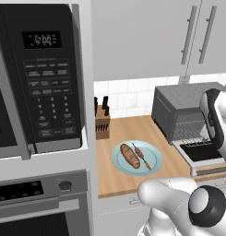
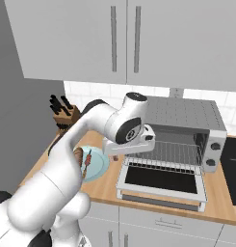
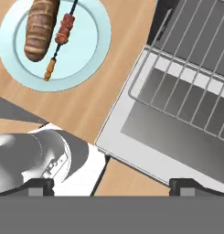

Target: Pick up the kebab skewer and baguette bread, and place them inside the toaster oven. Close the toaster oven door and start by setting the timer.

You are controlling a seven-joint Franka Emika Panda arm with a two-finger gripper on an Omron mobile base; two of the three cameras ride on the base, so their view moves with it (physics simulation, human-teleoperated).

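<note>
A pale blue plate (image 1: pixel 153 162) on the wooden counter carries the baguette bread (image 1: pixel 129 156) and, to its right, the kebab skewer (image 1: pixel 142 156). Seen from the hand, the baguette bread (image 3: pixel 40 27) and kebab skewer (image 3: pixel 62 34) lie at the top left. The dark grey toaster oven (image 1: pixel 181 103) stands right of the plate, and the toaster oven door (image 1: pixel 204 154) lies folded down flat. Its wire rack (image 3: pixel 200 59) shows inside. My gripper (image 3: pixel 115 186) hangs open and empty above the counter by the door's (image 3: pixel 177 132) left front corner, apart from the plate (image 3: pixel 86 55).
A black microwave (image 1: pixel 40 78) sits above a built-in steel oven (image 1: pixel 40 203) at the left. A knife block (image 1: pixel 102 122) stands against the tiled back wall. Upper cabinets (image 2: pixel 124 38) hang over the counter. My own arm (image 2: pixel 85 140) covers part of the plate (image 2: pixel 98 169).
</note>
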